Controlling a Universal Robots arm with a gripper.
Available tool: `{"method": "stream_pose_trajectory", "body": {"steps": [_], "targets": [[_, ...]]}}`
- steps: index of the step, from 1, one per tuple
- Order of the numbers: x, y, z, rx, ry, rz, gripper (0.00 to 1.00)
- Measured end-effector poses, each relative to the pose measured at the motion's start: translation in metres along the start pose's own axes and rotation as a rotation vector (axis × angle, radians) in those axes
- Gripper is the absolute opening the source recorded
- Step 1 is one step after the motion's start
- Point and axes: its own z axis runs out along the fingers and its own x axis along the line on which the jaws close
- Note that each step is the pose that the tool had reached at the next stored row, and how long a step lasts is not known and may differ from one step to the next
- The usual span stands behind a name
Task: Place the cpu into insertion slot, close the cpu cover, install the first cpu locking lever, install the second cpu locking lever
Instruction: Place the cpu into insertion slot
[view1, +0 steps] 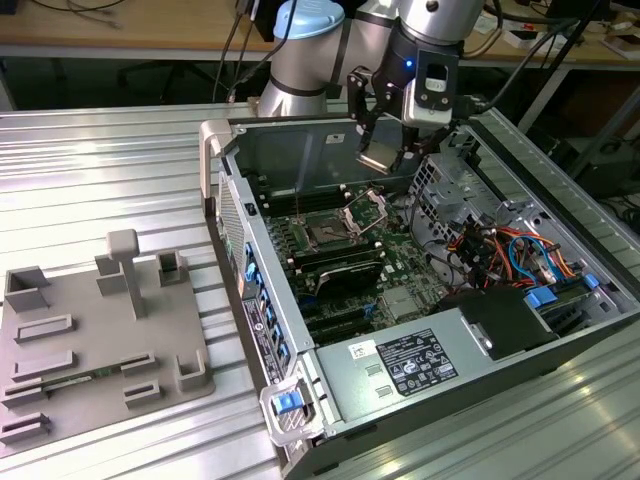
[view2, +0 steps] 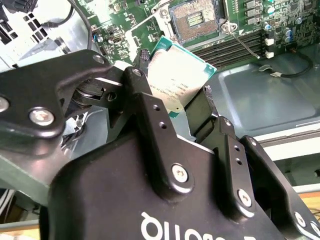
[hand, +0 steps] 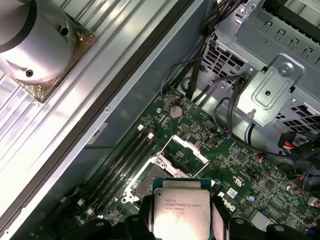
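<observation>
My gripper (view1: 382, 158) is shut on the cpu (view1: 378, 160), a flat silvery square chip held by its two side edges. It hangs above the open computer case, higher than the motherboard. In both wrist views the cpu (view2: 177, 80) (hand: 181, 212) sits between the black fingers (view2: 145, 107). The insertion slot (view1: 325, 232) is a dark square socket with a silver rim on the green board, and it lies bare (view2: 196, 20). The cpu cover (view1: 365, 210) stands raised beside the slot (hand: 187, 150). A thin wire lever (view2: 245, 42) sticks out beside the socket.
Memory slots (hand: 125, 165) run beside the socket. A metal drive cage (hand: 270, 85) and coloured cables (view1: 500, 250) fill the exterior view's right of the case, with a power supply (view1: 410, 365) in front. A grey fixture tray (view1: 100, 340) lies outside on the ribbed table.
</observation>
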Motion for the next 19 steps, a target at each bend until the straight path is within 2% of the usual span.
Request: {"method": "stream_pose_trajectory", "body": {"steps": [3, 10, 16, 19], "targets": [[0.0013, -0.0017, 0.0, -0.0006, -0.0029, 0.032, 0.55], [0.0035, -0.0044, -0.0001, -0.0014, -0.0059, 0.067, 0.55], [0.0074, -0.0094, -0.0005, -0.0019, -0.0093, 0.103, 0.55], [0.0074, -0.0095, 0.0, -0.0031, -0.0136, 0.153, 0.55]]}}
